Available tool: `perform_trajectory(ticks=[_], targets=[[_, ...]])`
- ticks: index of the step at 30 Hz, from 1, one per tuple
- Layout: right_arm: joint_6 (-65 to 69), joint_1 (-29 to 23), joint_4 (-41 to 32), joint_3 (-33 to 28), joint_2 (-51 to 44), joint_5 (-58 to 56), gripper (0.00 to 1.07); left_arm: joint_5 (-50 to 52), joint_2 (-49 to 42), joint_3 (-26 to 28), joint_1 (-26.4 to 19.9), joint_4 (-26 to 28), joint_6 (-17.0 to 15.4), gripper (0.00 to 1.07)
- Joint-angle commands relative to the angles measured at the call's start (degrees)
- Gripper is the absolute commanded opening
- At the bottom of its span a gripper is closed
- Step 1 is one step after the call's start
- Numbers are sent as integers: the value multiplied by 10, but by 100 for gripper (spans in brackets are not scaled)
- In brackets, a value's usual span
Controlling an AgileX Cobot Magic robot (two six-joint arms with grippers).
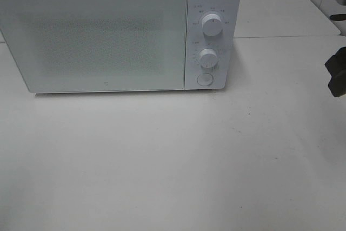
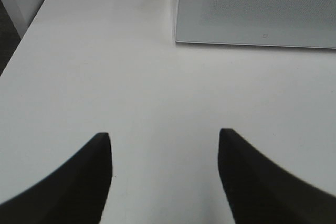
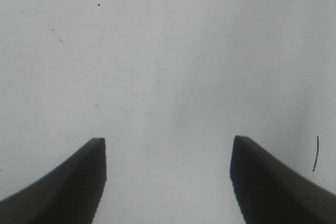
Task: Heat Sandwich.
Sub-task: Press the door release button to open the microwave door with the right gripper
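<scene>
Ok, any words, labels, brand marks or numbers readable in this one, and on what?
Print around the microwave upper knob: too small and blurred to read.
Print around the lower knob: also unreadable.
Small mark low on its front: possibly a logo, too small to read.
No other text shows.

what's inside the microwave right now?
Cannot tell. The door of the microwave is shut, and its dotted panel hides the inside. No sandwich shows on the table in any view; whether it sits inside is covered.
</scene>
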State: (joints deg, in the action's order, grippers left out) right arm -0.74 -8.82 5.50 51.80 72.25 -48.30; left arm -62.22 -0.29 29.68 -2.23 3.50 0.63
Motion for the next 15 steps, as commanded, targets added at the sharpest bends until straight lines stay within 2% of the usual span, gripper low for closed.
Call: perform_trajectory(ticks=[1, 5, 10, 14, 15], targets=[[2, 2, 3, 1, -9, -13, 66, 10, -10, -2, 2, -1, -2, 58], [2, 7, 5, 1, -19, -41, 66, 10, -10, -2, 2, -1, -2, 58], [2, 44, 2, -9, -61, -58, 66, 10, -10, -2, 2, -1, -2, 58], [2, 72, 2, -48, -126, -56, 66, 10, -10, -2, 2, -1, -2, 58], [2, 77, 0, -73, -164, -54, 66, 10, -10, -2, 2, -1, -2, 58]])
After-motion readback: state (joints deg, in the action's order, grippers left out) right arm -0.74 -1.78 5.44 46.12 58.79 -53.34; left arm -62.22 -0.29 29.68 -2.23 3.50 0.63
